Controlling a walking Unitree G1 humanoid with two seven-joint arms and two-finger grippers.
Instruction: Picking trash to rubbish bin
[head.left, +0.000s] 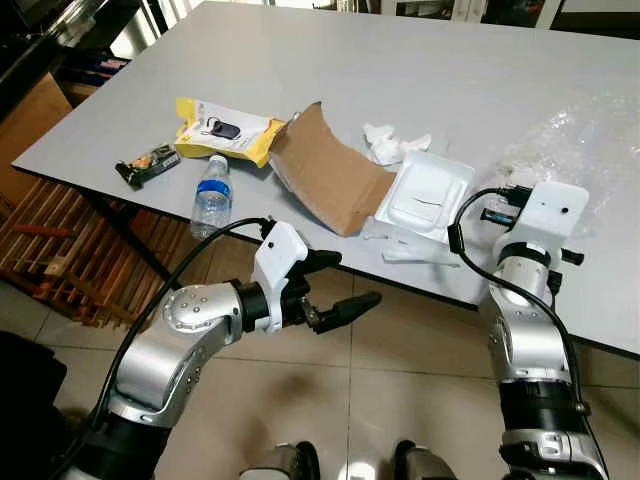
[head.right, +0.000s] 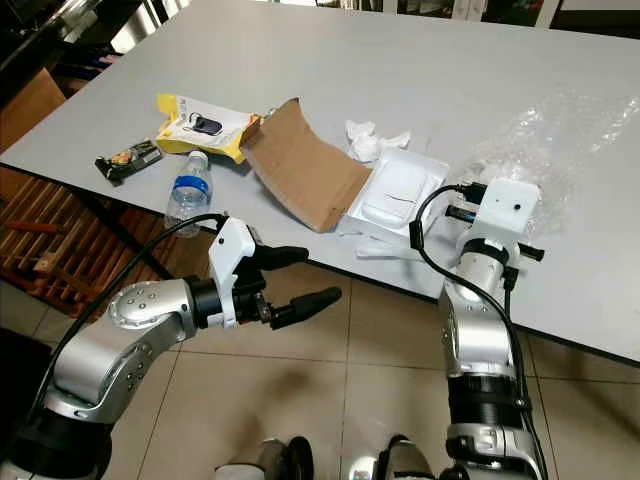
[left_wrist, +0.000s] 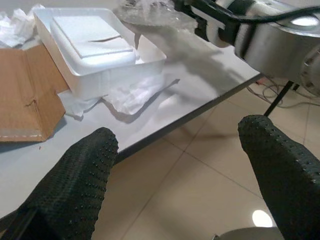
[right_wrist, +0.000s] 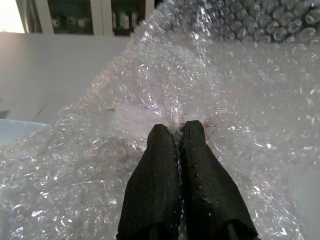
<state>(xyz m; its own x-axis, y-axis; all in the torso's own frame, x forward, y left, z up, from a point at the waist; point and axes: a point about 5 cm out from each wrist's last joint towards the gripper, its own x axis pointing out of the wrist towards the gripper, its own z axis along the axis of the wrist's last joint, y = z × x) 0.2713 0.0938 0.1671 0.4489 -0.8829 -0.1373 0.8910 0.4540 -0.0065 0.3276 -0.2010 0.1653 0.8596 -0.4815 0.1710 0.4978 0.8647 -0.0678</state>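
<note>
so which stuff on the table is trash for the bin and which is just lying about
Trash for the job:
- clear bubble wrap, pinched in the right gripper
- bent brown cardboard
- white foam tray
- crumpled white tissue
- yellow packet
- dark snack wrapper
- plastic water bottle

Just there:
- grey table
- wooden slats

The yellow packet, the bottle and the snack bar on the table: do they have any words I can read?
None can be read.
Yellow packet: print on it is too small and blurred.
Water bottle: its label is too blurred.
Dark snack bar: wrapper print is too small.
Cardboard and white foam tray: no writing seen.
</note>
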